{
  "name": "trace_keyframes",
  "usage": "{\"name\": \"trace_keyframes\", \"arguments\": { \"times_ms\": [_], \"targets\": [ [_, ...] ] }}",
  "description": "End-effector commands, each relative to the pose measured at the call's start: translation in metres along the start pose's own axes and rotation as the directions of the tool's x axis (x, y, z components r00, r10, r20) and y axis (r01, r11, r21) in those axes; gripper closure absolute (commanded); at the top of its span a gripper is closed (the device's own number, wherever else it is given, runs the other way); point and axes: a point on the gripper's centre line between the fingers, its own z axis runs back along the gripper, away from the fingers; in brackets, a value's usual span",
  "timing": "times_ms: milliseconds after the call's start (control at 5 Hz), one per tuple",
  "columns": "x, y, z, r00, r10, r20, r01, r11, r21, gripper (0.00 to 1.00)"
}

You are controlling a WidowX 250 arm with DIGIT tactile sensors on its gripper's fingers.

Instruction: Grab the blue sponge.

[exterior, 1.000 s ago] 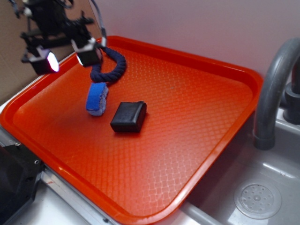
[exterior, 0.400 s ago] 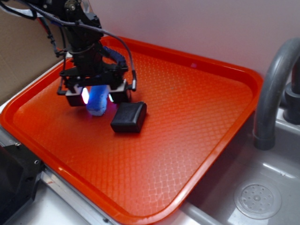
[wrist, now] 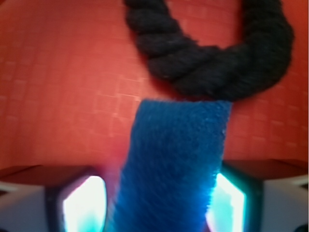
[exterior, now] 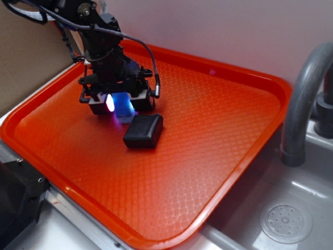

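Observation:
The blue sponge [exterior: 124, 107] lies on the orange tray [exterior: 218, 156] at its back left. My gripper [exterior: 123, 104] is down over it, one lit finger on each side. In the wrist view the sponge [wrist: 174, 164] fills the space between the glowing pads: the right pad [wrist: 227, 203] presses its edge, and the left pad [wrist: 82, 205] meets it low down, with a thin gap higher up. The gripper [wrist: 159, 205] is shut on the sponge, which rests on the tray.
A dark navy rope [wrist: 212, 67] curls just beyond the sponge's far end, touching it. A black block [exterior: 143, 130] sits right in front of the gripper. A grey faucet [exterior: 304, 99] and sink drain [exterior: 286, 223] lie right of the tray.
The gripper came down from the tray's back left corner onto the sponge and its fingers drew in around it. The sponge shifted slightly to the right.

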Motion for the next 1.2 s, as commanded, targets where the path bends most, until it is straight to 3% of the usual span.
{"name": "trace_keyframes", "arguments": {
  "times_ms": [0, 200, 600, 800, 1000],
  "targets": [
    [-0.012, 0.017, 0.013, 0.999, -0.040, -0.027, 0.041, 0.998, 0.037, 1.00],
    [-0.011, 0.013, 0.064, 0.981, -0.184, -0.068, 0.187, 0.981, 0.043, 1.00],
    [-0.047, 0.020, 0.153, 0.899, -0.436, 0.041, 0.438, 0.896, -0.071, 1.00],
    [-0.067, 0.026, 0.183, 0.879, -0.468, 0.088, 0.476, 0.867, -0.147, 1.00],
    [-0.061, 0.031, 0.194, 0.907, -0.421, 0.014, 0.414, 0.887, -0.206, 1.00]
  ]
}}
